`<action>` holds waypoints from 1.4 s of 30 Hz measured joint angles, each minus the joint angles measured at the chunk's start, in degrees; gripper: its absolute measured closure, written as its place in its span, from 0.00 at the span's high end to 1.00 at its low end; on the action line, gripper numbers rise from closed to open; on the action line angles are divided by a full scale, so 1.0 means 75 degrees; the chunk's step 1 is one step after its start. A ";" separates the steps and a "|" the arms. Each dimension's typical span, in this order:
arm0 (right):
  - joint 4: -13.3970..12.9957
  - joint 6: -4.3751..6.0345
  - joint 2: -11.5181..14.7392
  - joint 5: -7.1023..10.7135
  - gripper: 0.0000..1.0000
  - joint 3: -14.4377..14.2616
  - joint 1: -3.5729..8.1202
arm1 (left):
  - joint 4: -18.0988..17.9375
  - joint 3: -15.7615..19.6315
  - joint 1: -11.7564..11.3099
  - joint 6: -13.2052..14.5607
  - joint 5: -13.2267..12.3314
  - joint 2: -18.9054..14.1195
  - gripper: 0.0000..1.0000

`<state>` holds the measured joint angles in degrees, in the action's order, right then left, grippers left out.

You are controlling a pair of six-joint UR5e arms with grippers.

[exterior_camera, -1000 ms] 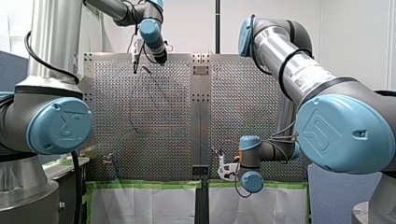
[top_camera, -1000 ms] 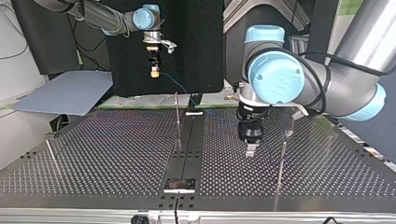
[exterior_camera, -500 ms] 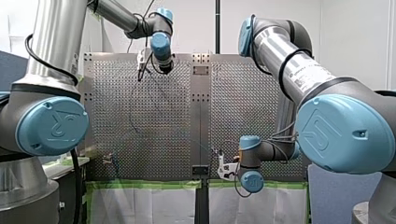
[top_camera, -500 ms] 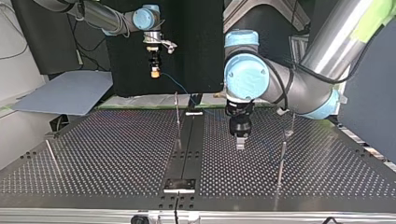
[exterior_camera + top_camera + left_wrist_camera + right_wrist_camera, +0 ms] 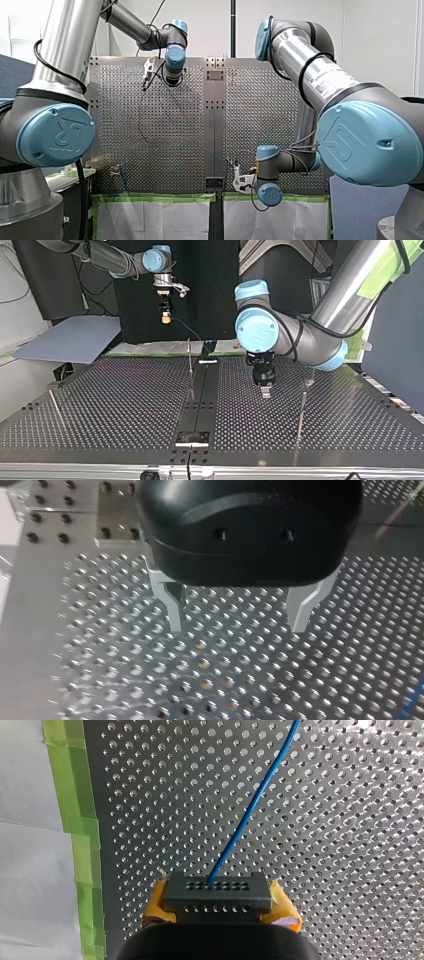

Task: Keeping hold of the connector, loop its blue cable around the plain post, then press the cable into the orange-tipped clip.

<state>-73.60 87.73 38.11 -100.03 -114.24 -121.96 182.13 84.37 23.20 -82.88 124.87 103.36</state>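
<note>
Perforated table (image 5: 125, 405), right pincer (image 5: 218, 907) gripping blue-cabled connector (image 5: 217, 892), left pincer (image 5: 237, 625) spread, UR-logo cap (image 5: 57, 135)

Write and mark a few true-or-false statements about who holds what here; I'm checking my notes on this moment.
1. My right gripper is shut on the connector. True.
2. A blue cable leaves the connector and runs over the table. True.
3. My left gripper holds the cable. False: it is open and empty, above bare table.
4. The tape beside the table is red. False: it is green.
</note>
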 joint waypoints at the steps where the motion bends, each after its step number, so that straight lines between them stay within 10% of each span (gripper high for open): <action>1: 0.0002 -0.0001 0.0000 0.0000 0.00 0.0000 0.0000 | 0.0037 -0.0001 0.0005 0.0052 0.0094 0.0057 1.00; 19: 0.0027 0.0000 0.0000 0.0000 0.00 0.0002 0.0002 | 0.0075 -0.0001 -0.0061 0.0222 0.1331 0.0821 1.00; 42: 0.0075 -0.0008 0.0000 0.0000 0.00 0.0004 -0.0024 | -0.0103 -0.0130 -0.0208 0.0152 0.1147 0.1238 1.00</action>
<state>-73.03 87.67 38.12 -100.03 -114.21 -122.13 181.36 83.40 21.64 -81.73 133.47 112.64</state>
